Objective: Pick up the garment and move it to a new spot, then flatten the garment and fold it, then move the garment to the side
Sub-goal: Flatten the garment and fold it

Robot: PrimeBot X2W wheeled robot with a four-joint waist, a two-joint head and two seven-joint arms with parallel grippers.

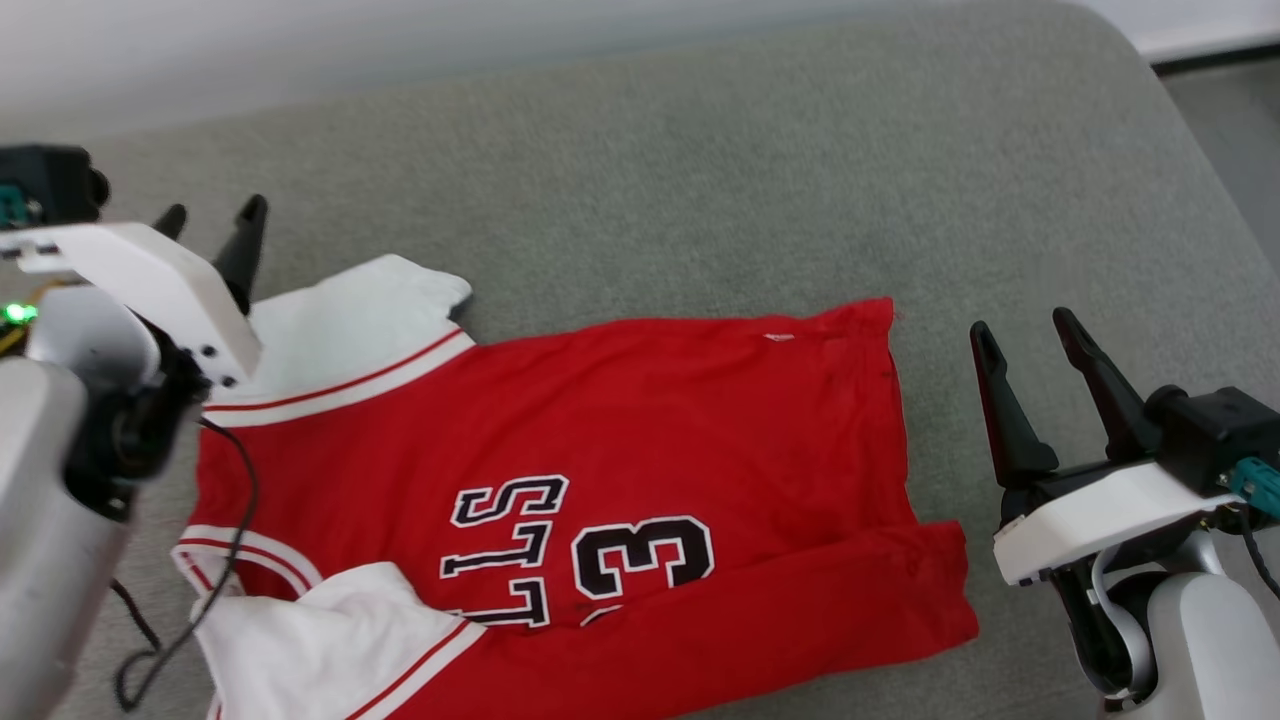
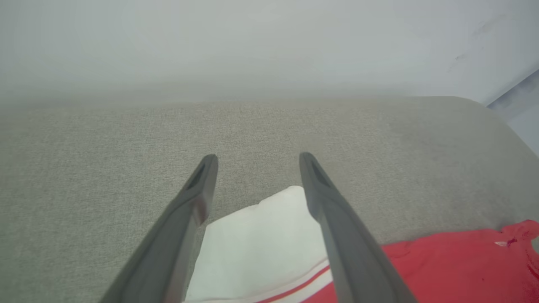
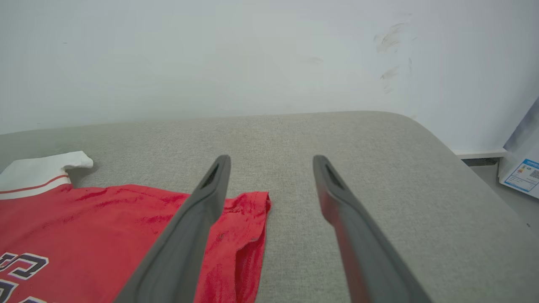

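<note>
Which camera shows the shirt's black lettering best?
The head view: the lettering on the garment lies nearly whole there, one edge under a fold. The right wrist view catches fragments at its lower left; the left wrist view gives white sleeve and red cloth.

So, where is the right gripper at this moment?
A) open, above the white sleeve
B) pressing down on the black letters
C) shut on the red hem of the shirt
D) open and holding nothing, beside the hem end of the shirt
D: the right gripper has its fingers apart with nothing between them, over the grey cushion, just off the hem end of the shirt.
</note>
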